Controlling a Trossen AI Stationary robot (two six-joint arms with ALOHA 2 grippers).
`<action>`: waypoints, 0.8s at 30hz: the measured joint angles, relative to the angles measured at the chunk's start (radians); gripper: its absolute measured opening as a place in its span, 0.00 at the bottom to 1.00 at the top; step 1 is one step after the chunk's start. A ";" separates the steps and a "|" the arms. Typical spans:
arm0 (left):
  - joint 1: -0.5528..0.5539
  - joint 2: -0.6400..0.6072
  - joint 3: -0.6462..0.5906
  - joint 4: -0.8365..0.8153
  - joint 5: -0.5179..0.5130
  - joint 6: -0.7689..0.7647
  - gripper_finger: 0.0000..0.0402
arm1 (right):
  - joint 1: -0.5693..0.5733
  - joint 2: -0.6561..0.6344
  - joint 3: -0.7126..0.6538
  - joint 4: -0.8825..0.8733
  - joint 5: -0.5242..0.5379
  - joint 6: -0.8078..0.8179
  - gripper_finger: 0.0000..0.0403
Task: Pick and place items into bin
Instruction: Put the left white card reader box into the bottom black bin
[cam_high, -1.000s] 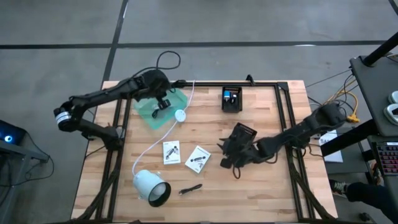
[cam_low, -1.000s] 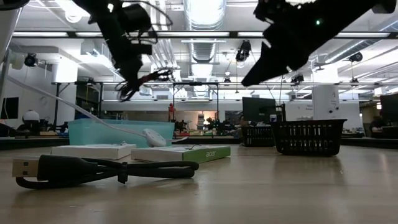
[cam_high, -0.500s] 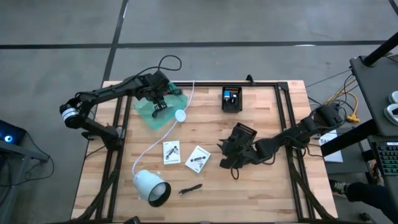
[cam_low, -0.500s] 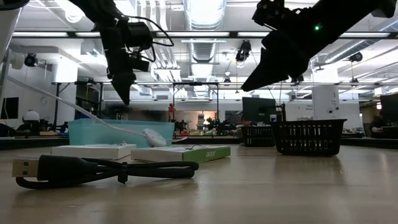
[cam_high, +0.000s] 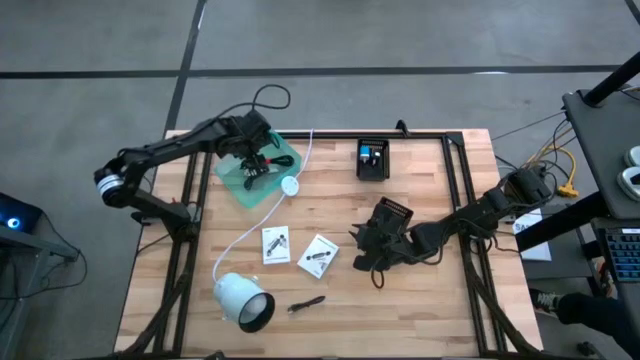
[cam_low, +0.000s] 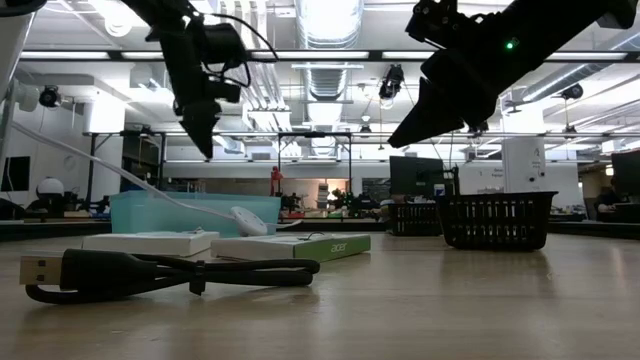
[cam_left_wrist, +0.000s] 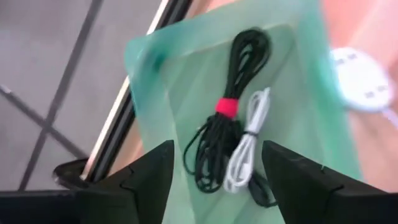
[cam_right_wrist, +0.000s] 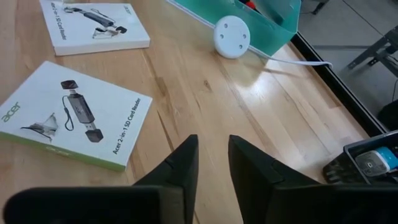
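- I have the left gripper (cam_high: 256, 163) hanging above the green bin (cam_left_wrist: 298, 68) at the far left corner of the table (cam_high: 430, 310); its fingers (cam_left_wrist: 146, 180) stand spread apart with nothing between them.
- Inside the bin I see a black coiled cable (cam_left_wrist: 227, 134) bound with a red tie (cam_left_wrist: 227, 106), and a white cable (cam_left_wrist: 247, 152) lying just beside it, touching.
- My right gripper (cam_high: 372, 250) is low over the table's middle right; its fingers (cam_right_wrist: 180, 168) sit close together with a narrow gap, and I see nothing gripped.
- Two white printed boxes lie flat near the middle: one box (cam_high: 275, 244) nearer the left arm, the other box (cam_high: 319, 254) just beside it, between the first and the right gripper.
- A white round disc (cam_right_wrist: 232, 36) on a long white cord (cam_high: 240, 240) rests just outside the bin.
- A white lamp (cam_high: 243, 300) lies at the near left, a black USB cable (cam_high: 307, 302) near it.
- A black basket (cam_high: 392, 216) sits beside the right gripper; another black basket (cam_high: 373, 159) stands at the far edge.
- In the low view the black USB cable (cam_low: 160, 273) lies closest to the camera.
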 joint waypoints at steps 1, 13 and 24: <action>-0.004 -0.005 0.005 0.001 0.021 0.000 0.57 | 0.000 0.000 0.000 0.000 0.000 0.000 0.18; -0.115 -0.062 0.029 0.045 0.432 -0.001 0.57 | 0.000 0.000 0.000 0.003 0.000 0.000 0.17; -0.407 -0.024 0.017 0.037 0.438 0.121 0.57 | 0.000 0.000 0.000 0.005 0.000 0.002 0.17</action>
